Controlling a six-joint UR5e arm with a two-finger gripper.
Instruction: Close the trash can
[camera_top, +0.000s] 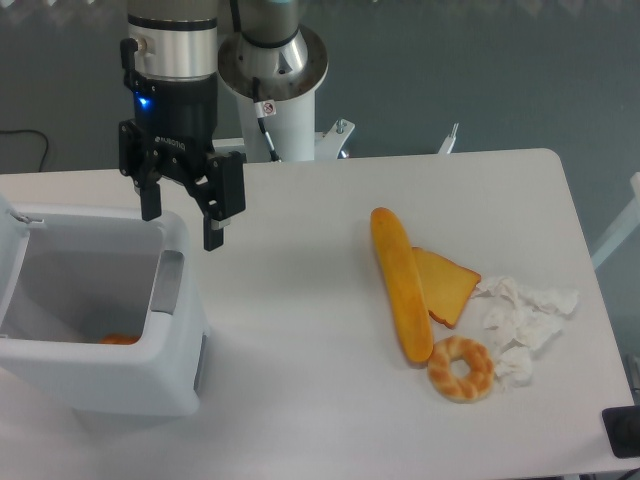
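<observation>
My tool (180, 228), fingers apart and empty, hovers above the open bin (100, 320); its lid is not yet shut.

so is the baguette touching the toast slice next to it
Touching. The fixed camera shows the baguette lying over the left edge of the toast slice, with no gap between them.
</observation>
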